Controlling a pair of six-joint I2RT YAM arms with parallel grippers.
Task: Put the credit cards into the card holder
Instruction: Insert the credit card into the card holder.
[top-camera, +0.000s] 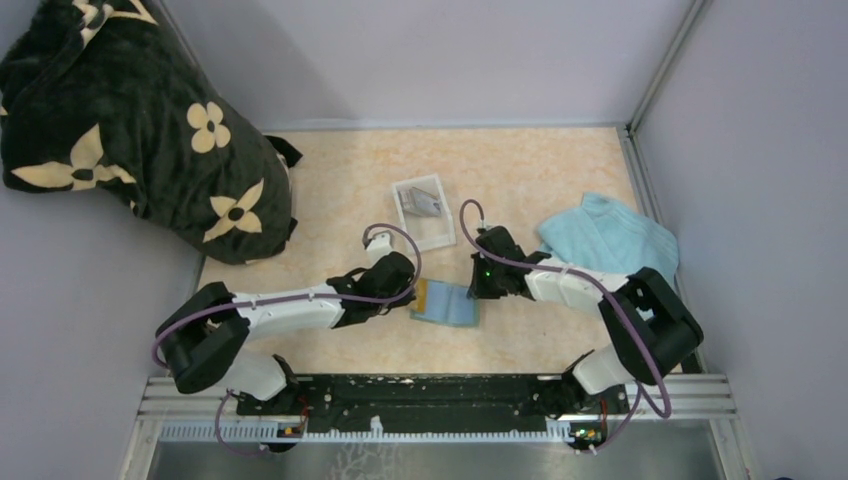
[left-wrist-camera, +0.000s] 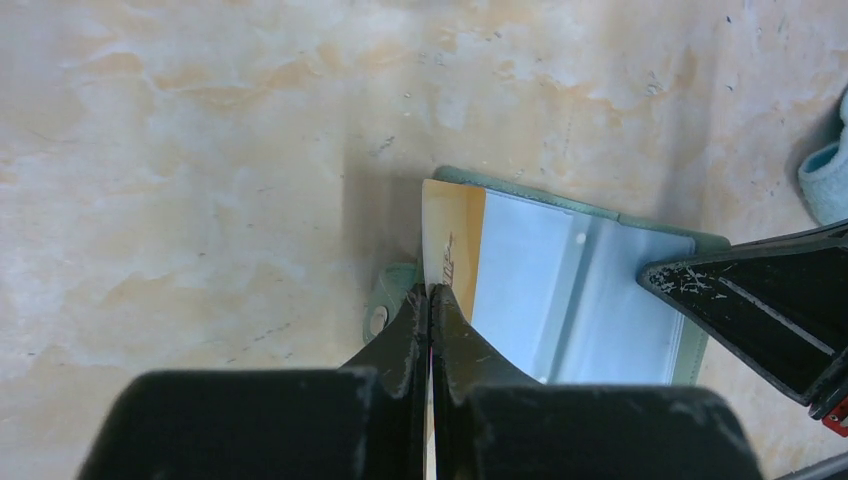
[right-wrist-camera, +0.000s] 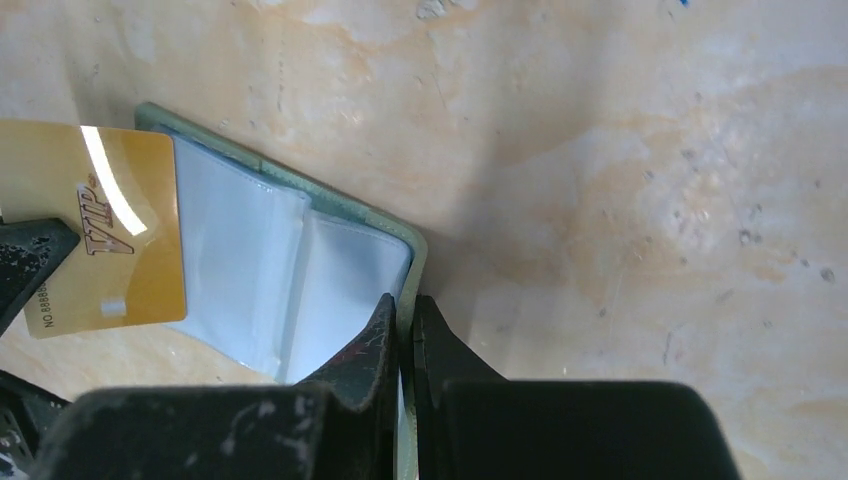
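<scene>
Two white arms (top-camera: 290, 308) meet from above at the open card holder (top-camera: 455, 305). Left wrist: the left gripper (left-wrist-camera: 430, 290) pinches a thin shiny gold card (left-wrist-camera: 452, 230) by the holder's smooth blue pocket. Right wrist: the right gripper (right-wrist-camera: 405, 302) clamps the holder's green rim; the card says "VIP".

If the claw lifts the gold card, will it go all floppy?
Probably not: the gold card looks flat though the left claw pinches only one edge, so it seems stiff. Its shiny glare suggests a slippery face. Thin, so likely light.
</scene>
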